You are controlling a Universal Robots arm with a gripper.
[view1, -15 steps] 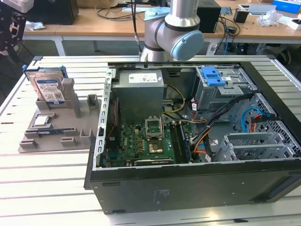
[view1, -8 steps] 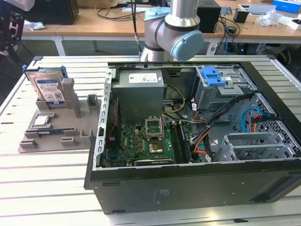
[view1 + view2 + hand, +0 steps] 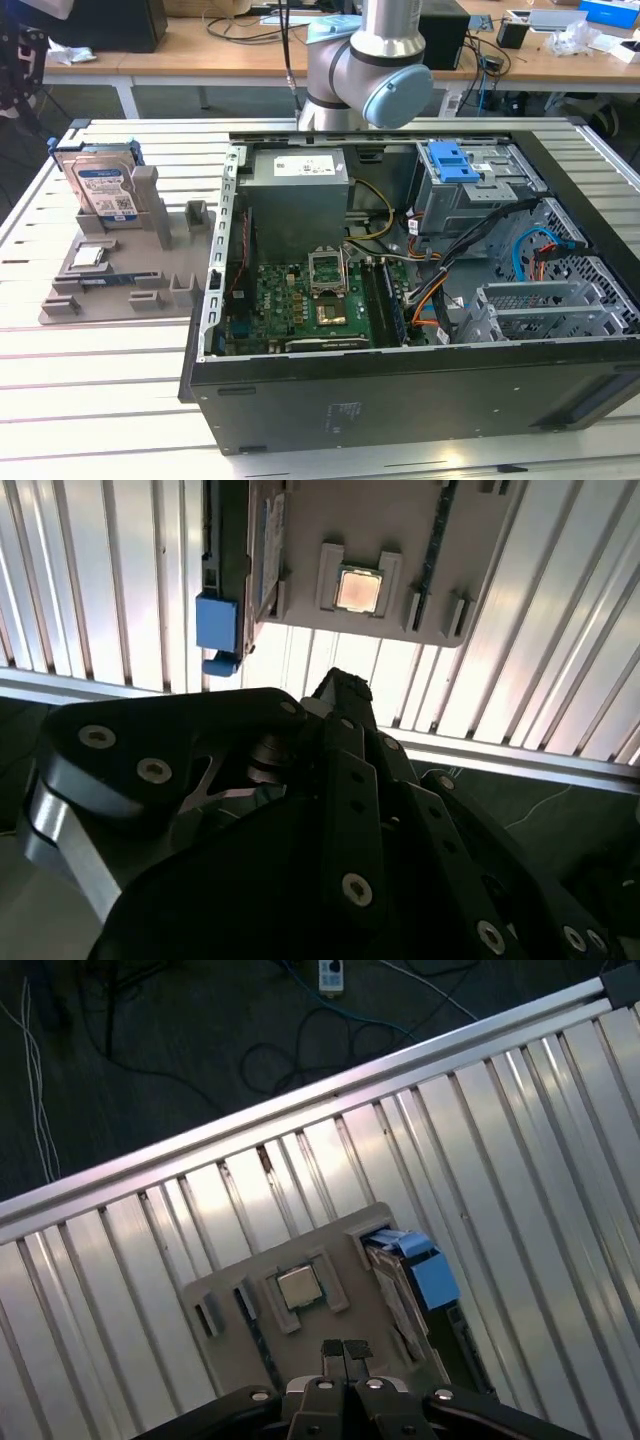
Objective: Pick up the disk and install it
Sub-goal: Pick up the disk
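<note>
Disk (image 3: pixel 103 190) stands upright, partly hidden by grey holder (image 3: pixel 150 268); tool (image 3: pixel 345 1348) closed tight, empty.

No text, number or sign could be read anywhere. In the exterior view the disk (image 3: pixel 98 185) bore a white-and-blue label (image 3: pixel 106 196) with dark barcode-like marks, the power supply (image 3: pixel 298 205) carried a white sticker (image 3: pixel 305 167) near its upper edge, and the case (image 3: pixel 400 400) had a small pale tag (image 3: pixel 346 411) low on its near wall, yet the print on all 3 was too small to make out. In the first wrist view the disk stood nearly edge-on, so its label gave no legible characters there either.
</note>
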